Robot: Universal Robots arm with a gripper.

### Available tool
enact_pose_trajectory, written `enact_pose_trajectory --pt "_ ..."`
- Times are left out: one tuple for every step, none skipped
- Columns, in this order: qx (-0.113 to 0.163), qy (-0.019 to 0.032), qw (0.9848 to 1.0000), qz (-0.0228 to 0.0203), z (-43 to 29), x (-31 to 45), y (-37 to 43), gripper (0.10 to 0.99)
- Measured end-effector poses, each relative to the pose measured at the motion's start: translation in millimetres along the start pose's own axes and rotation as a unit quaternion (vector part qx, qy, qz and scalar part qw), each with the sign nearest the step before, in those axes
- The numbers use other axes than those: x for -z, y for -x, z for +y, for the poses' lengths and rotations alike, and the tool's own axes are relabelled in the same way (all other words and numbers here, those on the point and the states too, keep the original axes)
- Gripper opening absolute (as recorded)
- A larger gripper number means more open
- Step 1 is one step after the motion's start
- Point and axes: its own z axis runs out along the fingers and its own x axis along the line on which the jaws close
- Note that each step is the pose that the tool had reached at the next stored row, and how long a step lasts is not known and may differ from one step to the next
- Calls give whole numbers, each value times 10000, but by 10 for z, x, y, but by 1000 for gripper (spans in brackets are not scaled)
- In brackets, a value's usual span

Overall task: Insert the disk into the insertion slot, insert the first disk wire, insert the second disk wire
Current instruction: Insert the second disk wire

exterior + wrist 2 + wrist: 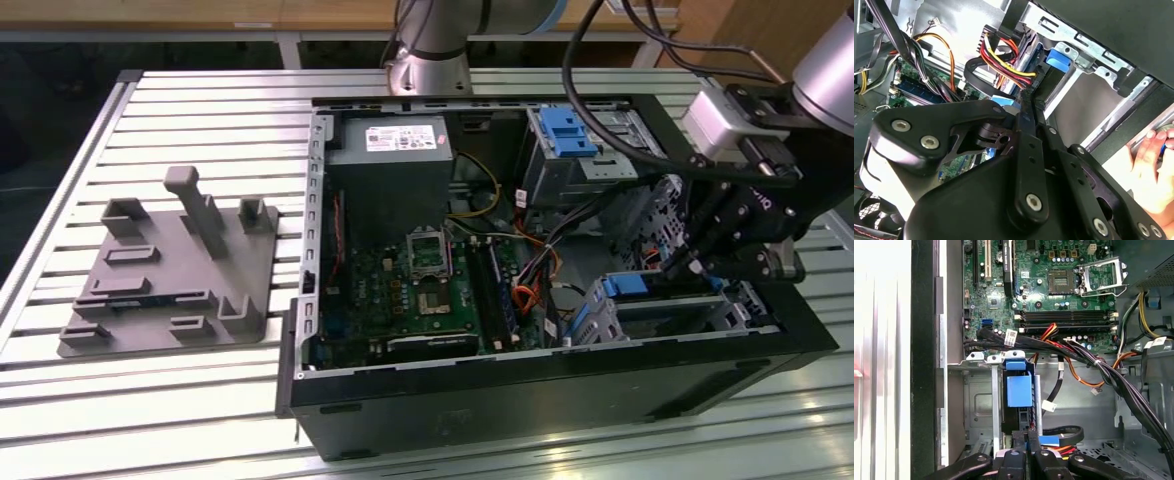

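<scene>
The gripper (694, 262) hangs inside the open computer case (534, 400), at the exterior view's right, its jaws pinched narrow just behind the disk (1019, 390). The disk stands on edge in the insertion slot (667, 310), near the case's front corner, beside the green motherboard (414, 290). A hand (1149, 165) rests outside the case.

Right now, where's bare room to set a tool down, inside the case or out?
Free: slatted table behind the grey fixture, and its near strip before the case. Crowded: wire bundle over the motherboard; hand at the disk.
</scene>
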Motion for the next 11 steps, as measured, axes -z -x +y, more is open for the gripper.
enact_pose_trajectory --pt "2 0 10000 -1 2 -2 23 141" --pt "2 0 10000 -1 3 -1 32 141" --pt "2 0 10000 1 3 -1 37 141" --pt "2 0 10000 3 3 -2 37 141" --pt "1 0 10000 6 3 -3 37 141" --pt "1 0 10000 8 3 -5 37 141" --pt "1 0 10000 11 3 -7 37 141" --pt "1 -1 10000 15 3 -9 37 141" --pt "0 -1 10000 21 3 -11 37 141" --pt "0 -1 10000 26 2 -14 37 141" --pt "0 -2 10000 30 2 -19 37 141"
